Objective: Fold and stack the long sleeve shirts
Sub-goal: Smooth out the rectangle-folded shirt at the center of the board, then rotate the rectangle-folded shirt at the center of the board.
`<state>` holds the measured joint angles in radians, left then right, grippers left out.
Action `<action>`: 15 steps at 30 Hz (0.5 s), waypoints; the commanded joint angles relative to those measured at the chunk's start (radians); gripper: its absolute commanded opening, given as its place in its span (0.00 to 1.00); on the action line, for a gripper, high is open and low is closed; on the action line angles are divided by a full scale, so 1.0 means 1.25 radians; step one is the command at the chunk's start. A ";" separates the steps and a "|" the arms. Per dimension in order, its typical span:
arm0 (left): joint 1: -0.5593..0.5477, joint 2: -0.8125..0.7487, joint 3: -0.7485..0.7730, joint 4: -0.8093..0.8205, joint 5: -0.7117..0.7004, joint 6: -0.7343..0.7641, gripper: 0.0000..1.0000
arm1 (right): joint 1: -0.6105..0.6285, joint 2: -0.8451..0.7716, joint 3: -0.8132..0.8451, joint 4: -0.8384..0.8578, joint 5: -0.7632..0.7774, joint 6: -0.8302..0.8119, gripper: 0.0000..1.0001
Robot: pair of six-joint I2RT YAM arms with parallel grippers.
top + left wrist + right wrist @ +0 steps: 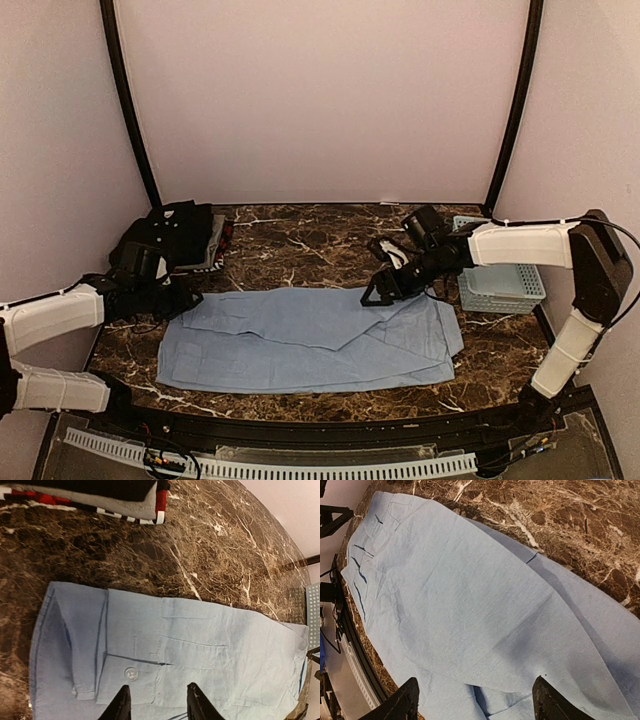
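- The pale blue lattice basket (503,284) stands at 3 o'clock on the bench (300,240). The part of its interior in view shows only lattice floor and walls, and the right arm crosses its whole width.
- The light blue shirt (310,340) lies flat from the bench centre toward 6 o'clock, with one layer folded over another.
- The black shirt (180,222) sits at 10 o'clock on top of a pile of folded garments (216,250), well apart from the basket.
- The left tool (188,300) is at the 9 o'clock end of the light blue shirt. Its fingers stand apart and grasp nothing.
- The right tool (385,290) is over the shirt's 1 o'clock edge. Its fingers are spread wide and grasp nothing.
- Only the left wrist view shows a white button (131,673), a stitched pocket (195,652) and a cuff fold on the light blue shirt. It also shows grey, red and striped layers in the pile's edge.
- The right wrist view shows the diagonal edge where the upper layer overlaps the lower, with creases toward the far end.
- Only the top view shows both shirts, both arms and the basket together.
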<state>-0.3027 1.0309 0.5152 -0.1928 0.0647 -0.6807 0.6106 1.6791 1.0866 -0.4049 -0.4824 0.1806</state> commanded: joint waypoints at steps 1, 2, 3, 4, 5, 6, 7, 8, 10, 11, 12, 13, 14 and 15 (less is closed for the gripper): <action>-0.007 0.084 -0.004 0.121 0.130 0.043 0.40 | 0.034 -0.024 -0.041 0.029 0.032 0.044 0.74; -0.018 0.095 -0.001 0.131 0.143 0.051 0.44 | 0.035 -0.030 -0.054 0.034 0.033 0.057 0.74; -0.024 0.117 0.006 0.146 0.146 0.054 0.46 | 0.036 -0.034 -0.069 0.038 0.038 0.068 0.74; -0.037 0.128 0.010 0.149 0.150 0.063 0.49 | 0.036 -0.036 -0.083 0.041 0.047 0.078 0.74; -0.045 0.153 0.018 0.163 0.151 0.069 0.50 | 0.035 -0.034 -0.093 0.041 0.066 0.087 0.74; -0.063 0.166 0.023 0.170 0.150 0.077 0.52 | 0.035 -0.029 -0.100 0.037 0.085 0.093 0.74; -0.072 0.192 0.030 0.181 0.147 0.079 0.53 | 0.036 -0.021 -0.106 0.036 0.105 0.097 0.74; -0.089 0.207 0.033 0.185 0.147 0.082 0.53 | 0.036 -0.014 -0.111 0.038 0.113 0.100 0.74; -0.114 0.265 0.045 0.192 0.144 0.087 0.54 | 0.034 0.002 -0.115 0.038 0.140 0.108 0.74; -0.128 0.279 0.051 0.193 0.134 0.089 0.54 | 0.033 0.008 -0.117 0.037 0.153 0.111 0.74; -0.133 0.305 0.055 0.192 0.128 0.092 0.54 | 0.031 0.014 -0.120 0.034 0.163 0.114 0.74; -0.138 0.318 0.059 0.189 0.122 0.093 0.54 | 0.028 0.024 -0.118 0.026 0.179 0.117 0.74; -0.138 0.340 0.060 0.187 0.120 0.095 0.54 | 0.027 0.032 -0.113 0.016 0.197 0.117 0.75; -0.139 0.349 0.062 0.179 0.115 0.095 0.54 | 0.024 0.044 -0.103 0.005 0.214 0.115 0.75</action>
<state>-0.4629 1.4147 0.5674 0.0250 0.2241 -0.5896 0.6518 1.6894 0.9493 -0.3832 -0.3222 0.3012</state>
